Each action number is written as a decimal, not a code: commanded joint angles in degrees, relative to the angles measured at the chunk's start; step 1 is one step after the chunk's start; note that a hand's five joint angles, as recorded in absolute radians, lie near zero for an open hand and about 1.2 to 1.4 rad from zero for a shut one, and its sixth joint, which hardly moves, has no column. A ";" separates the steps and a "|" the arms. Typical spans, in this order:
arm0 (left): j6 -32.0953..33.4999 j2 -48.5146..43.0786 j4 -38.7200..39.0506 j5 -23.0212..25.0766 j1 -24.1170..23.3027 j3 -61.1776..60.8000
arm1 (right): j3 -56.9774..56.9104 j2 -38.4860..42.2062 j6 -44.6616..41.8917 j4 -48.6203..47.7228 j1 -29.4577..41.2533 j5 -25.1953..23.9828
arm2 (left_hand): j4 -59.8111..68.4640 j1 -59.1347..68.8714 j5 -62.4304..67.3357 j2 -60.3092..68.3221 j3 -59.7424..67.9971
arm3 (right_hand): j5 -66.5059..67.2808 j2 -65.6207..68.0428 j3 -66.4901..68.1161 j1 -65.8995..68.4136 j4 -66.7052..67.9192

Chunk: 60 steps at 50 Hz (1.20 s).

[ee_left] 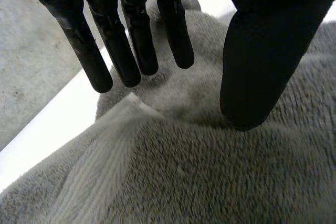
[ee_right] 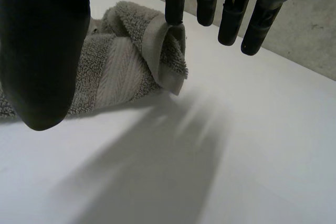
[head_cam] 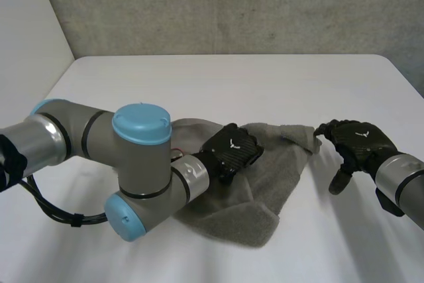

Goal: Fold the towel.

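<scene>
Left wrist view: left hand (ee_left: 268, 40), fingers (ee_left: 131, 30) straight, thumb on towel (ee_left: 210, 171).

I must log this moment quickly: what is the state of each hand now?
Left hand: open, fingers straight, on the towel.
Right hand: open, holding nothing, fingertips at the towel's corner.

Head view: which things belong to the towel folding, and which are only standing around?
Belong to the job: grey towel, left robot hand resting on it, right robot hand at its corner.
Not part of it: white table, grey wall behind.
</scene>
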 commanded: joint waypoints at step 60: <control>0.19 32.61 5.71 -22.09 7.38 -21.18 | -6.04 -1.67 17.69 15.89 5.71 -16.06 | 38.66 38.62 38.81 38.64 38.64 | -3.18 -4.24 -3.84 -3.16 -4.72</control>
